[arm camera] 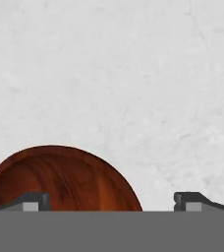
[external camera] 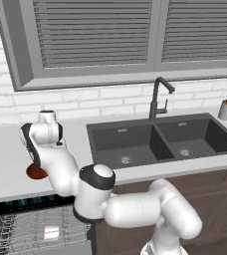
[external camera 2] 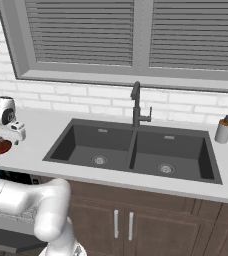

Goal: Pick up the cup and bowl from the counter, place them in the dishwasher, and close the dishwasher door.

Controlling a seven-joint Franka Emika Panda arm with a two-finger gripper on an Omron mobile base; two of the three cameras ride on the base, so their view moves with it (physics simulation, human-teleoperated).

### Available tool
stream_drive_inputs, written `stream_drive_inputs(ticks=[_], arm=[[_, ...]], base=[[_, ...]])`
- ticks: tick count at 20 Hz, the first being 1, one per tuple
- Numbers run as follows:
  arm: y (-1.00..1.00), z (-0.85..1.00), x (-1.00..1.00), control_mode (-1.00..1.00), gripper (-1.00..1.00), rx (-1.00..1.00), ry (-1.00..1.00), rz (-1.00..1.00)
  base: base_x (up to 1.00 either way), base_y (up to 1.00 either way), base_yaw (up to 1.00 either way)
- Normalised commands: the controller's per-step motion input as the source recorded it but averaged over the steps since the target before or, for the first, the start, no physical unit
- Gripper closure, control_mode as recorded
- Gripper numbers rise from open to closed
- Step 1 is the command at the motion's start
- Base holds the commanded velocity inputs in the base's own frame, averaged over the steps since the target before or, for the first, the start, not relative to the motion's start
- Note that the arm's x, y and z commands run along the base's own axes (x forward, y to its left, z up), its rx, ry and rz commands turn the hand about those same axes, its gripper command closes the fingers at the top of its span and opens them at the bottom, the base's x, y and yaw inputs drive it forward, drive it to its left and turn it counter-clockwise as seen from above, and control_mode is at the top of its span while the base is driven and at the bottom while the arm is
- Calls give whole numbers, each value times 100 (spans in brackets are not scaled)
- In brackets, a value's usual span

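Observation:
The reddish-brown bowl (arm camera: pixel 60 179) sits on the light counter (arm camera: pixel 133 74) left of the sink, close to the front edge. It shows too as the bowl (external camera: pixel 36 172) and the bowl (external camera 2: pixel 0 146). My gripper (arm camera: pixel 114 202) hangs open just above it, pointing down. One fingertip (arm camera: pixel 35 201) is over the bowl's inside and the other is over bare counter past its rim. The small white cup (external camera: pixel 52 231) rests in the wire rack of the dishwasher (external camera: pixel 26 201), which stands open under the counter. The dishwasher door is in view at the bottom left of the right base view.
A dark double sink (external camera: pixel 160 142) with a black faucet (external camera: pixel 158 97) lies to the right of the bowl. A soap dispenser (external camera: pixel 226 108) stands at the far right by the brick wall. Brown cabinets (external camera 2: pixel 136 220) run under the sink.

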Motion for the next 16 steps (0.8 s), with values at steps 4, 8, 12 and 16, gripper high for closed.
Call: stream_drive_inputs(ticks=[4, 8, 12, 16], arm=[[0, -25, -6, -100, -100, 0, 11, 0], [20, -34, -1, -100, -100, -1, 10, 0], [42, -42, 0, -100, -100, -3, 11, 0], [41, -47, 0, -100, 100, -2, 13, 0]], base=[[0, 0, 0], [0, 0, 0], [0, 0, 0], [0, 0, 0]])
